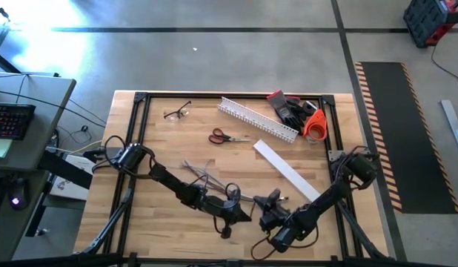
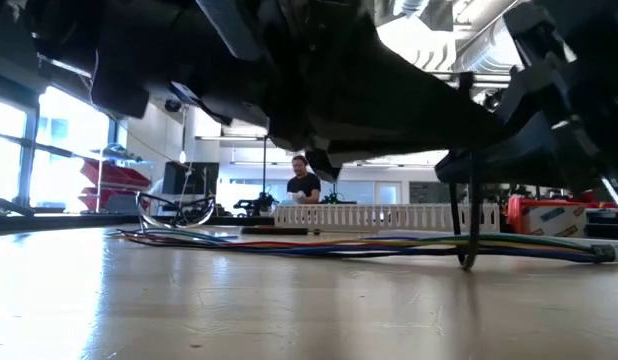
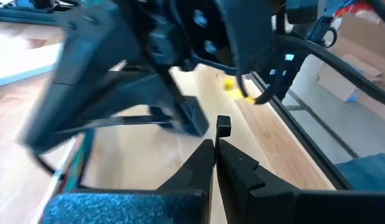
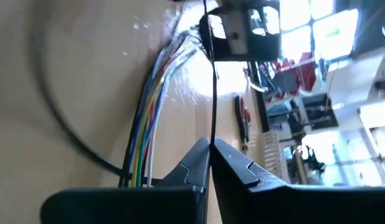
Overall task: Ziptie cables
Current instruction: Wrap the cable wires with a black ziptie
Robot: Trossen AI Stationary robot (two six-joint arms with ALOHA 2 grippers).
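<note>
Wooden desk (image 1: pixel 177 137) with a black frame, grey workshop floor around it, and in the low view a person (image 2: pixel 303 182) sits far back in the room.

Two arms, both working near the front edge of the desk, around the middle. The right gripper (image 4: pixel 210 147) has its fingers pressed together on one thin black strip, the ziptie (image 4: pixel 214 87), which runs straight away from the tips toward the other arm's head. The left gripper (image 3: pixel 216 147) is closed too, tips touching, with a small dark bit (image 3: pixel 223 126) right at them. I can't tell if that bit is the ziptie's end.

In the low view the ziptie (image 2: pixel 473 210) stands upright, curling around the cables (image 2: pixel 389 245) at the bottom. The cables are one bundle lying flat, running mostly left to right across mid-desk. I count roughly six or seven colours in the right wrist view (image 4: pixel 146 124) but they overlap, so no firm count.

Further out: one pair of red-handled scissors (image 1: pixel 223 136) mid-desk, one white slotted duct (image 1: pixel 256 119) and one flat white cover strip (image 1: pixel 284 170), one pair of glasses (image 1: pixel 177 112) near the back edge, an orange tape roll (image 1: pixel 314 124) and dark gloves (image 1: pixel 287 106) at the back right corner. From above, both grippers are mostly lost in dark arm clutter.
</note>
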